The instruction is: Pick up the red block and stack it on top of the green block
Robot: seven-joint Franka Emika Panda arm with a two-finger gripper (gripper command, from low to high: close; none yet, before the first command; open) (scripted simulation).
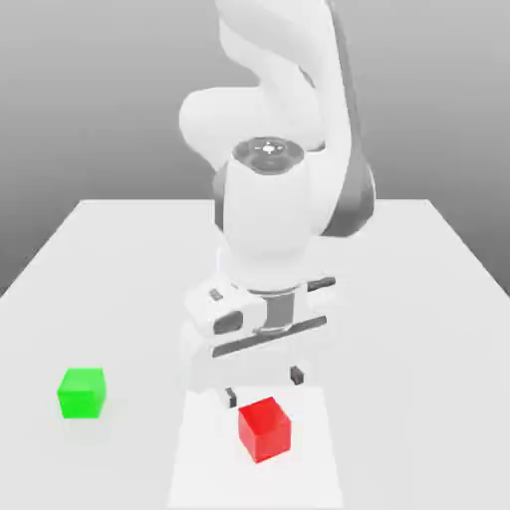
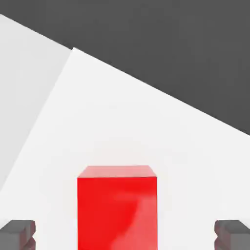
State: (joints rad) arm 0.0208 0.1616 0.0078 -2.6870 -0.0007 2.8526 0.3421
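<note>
Red block (image 1: 264, 428) nearest, on the white table (image 1: 120, 259), just below the gripper (image 1: 264, 386). Pointing straight down, jaws spread wide, grasping nothing. Green block (image 1: 82, 392) well apart, toward the exterior view's left.

arm: folded, wrist pointing down | gripper (image 1: 263, 385): jaws spread wide, holding nothing
</note>
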